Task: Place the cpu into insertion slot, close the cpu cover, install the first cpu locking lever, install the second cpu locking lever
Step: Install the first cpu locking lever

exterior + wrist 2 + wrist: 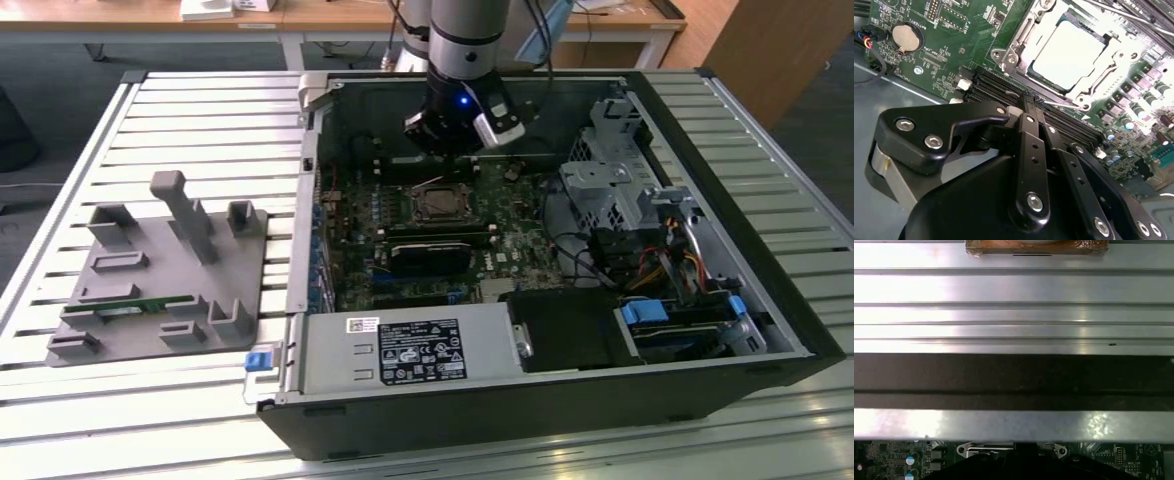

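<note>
In the second wrist view the cpu lies flat in the insertion slot, its silver top bright under glare. The cpu cover, a silver frame, sits down around it. A thin metal locking lever runs along the socket's edge nearest the fingers. My gripper is shut, the two black fingers pressed together, with their tips right at the end of that lever; I cannot tell if they touch it. In the exterior view the gripper hangs just behind the socket, inside the open case.
Long black memory slots lie between the fingers and the socket, and a coin battery sits off to one side. A black card, a drive cage and a power supply crowd the case. A grey fixture stands on the slatted table.
</note>
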Robot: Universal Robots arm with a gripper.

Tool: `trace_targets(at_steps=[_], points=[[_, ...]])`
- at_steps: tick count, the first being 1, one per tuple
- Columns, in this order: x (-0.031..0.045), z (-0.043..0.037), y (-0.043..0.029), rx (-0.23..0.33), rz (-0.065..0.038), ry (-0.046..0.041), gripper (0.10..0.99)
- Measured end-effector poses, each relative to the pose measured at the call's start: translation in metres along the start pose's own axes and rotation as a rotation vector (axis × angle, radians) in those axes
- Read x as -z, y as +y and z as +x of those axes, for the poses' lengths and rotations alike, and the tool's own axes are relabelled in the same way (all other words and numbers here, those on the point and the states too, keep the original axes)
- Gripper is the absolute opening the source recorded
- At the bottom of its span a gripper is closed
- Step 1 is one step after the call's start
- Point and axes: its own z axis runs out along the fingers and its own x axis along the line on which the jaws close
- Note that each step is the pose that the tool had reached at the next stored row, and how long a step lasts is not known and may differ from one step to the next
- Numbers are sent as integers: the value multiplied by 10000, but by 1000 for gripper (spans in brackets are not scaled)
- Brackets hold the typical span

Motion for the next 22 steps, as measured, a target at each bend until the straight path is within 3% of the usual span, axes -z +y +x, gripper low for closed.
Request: trace_targets(at_steps=[14,22], points=[[-158,-34,-9,62,0,7,106],[-170,-37,-10,65,2,7,106]])
